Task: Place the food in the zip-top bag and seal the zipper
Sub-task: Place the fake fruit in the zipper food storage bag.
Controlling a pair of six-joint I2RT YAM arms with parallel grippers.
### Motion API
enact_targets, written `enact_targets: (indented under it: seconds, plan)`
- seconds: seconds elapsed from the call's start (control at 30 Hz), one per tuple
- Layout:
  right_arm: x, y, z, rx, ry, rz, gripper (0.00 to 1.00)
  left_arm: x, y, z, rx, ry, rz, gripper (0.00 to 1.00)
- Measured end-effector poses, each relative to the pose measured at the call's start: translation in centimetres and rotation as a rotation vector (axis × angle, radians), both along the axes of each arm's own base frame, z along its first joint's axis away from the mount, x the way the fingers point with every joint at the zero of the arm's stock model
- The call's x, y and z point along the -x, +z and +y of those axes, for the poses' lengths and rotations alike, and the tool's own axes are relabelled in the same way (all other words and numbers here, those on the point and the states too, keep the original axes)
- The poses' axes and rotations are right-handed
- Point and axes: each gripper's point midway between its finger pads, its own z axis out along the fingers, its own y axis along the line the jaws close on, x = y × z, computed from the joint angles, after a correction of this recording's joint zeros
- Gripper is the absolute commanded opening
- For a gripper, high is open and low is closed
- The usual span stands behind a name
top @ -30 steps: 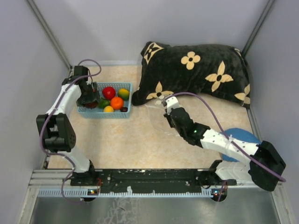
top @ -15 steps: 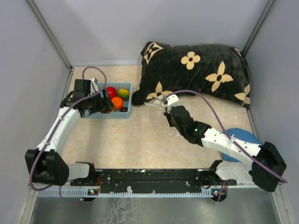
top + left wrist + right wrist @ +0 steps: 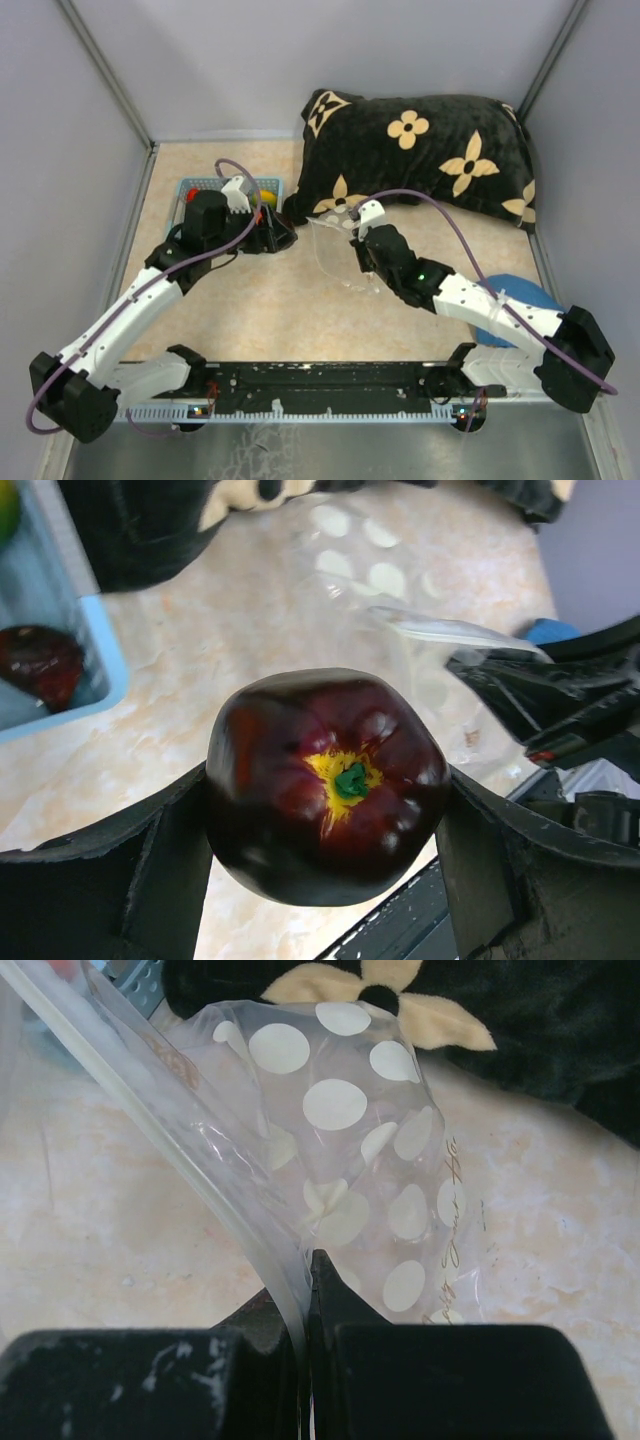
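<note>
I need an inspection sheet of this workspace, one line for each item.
Surface: beige marbled tabletop.
Job's things: dark red toy fruit in left gripper; dotted clear bag pinched at its mouth edge by right gripper; another dark fruit in blue basket.
Clutter: black flowered pillow; blue object under right arm.
Grippers: left closed on the fruit, right shut on the bag.
Cables: purple cable over each arm.
Surroundings: grey walls.

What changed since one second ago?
The left pincer left the light blue plastic basket and swung across toward the clear dotted zip-top bag, carrying a dark red toy fruit. The right pincer stayed shut on the bag's mouth edge, nearly in place. The basket and the black flowered pillow are unmoved.
</note>
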Motion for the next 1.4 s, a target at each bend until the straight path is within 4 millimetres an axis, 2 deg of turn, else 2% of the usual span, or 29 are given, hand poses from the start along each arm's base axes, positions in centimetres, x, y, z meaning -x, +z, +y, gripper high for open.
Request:
enact_targets:
  seconds: [0.17, 0.47, 0.63, 0.87, 1.07, 1.13, 1.23, 1.3, 1.4]
  plan:
    - [0.1, 0.6, 0.6, -0.040, 0.008, 0.012, 0.00, 1.4, 1.8, -2.7, 0.076, -0.084, -0.089, 0.48]
    - [0.7, 0.3, 1.4, -0.083, 0.028, 0.052, 0.00, 4.3, 4.0, -6.6, 0.201, -0.219, -0.219, 0.48]
    - [1.0, 0.3, 2.1, -0.111, 0.047, 0.077, 0.00, 5.2, 4.5, -9.0, 0.227, -0.271, -0.271, 0.48]
    - [1.1, 1.2, 2.8, -0.141, 0.064, 0.082, 0.00, 4.4, 1.5, -10.9, 0.148, -0.261, -0.259, 0.50]
    - [1.5, 1.8, 2.8, -0.163, 0.077, 0.084, 0.00, 3.2, -1.6, -10.8, 0.040, -0.204, -0.232, 0.55]
    - [1.6, 2.1, 2.8, -0.173, 0.080, 0.082, 0.00, 3.0, -2.8, -10.4, -0.006, -0.182, -0.219, 0.60]
    - [1.8, 2.4, 2.8, -0.185, 0.086, 0.079, 0.00, 2.8, -4.2, -9.8, -0.068, -0.157, -0.199, 0.74]
    - [1.8, 2.6, 2.9, -0.190, 0.091, 0.079, 0.00, 2.8, -4.5, -9.6, -0.094, -0.149, -0.191, 0.78]
    - [1.9, 2.6, 3.0, -0.196, 0.093, 0.082, 0.00, 2.7, -3.9, -9.6, -0.103, -0.145, -0.194, 0.84]
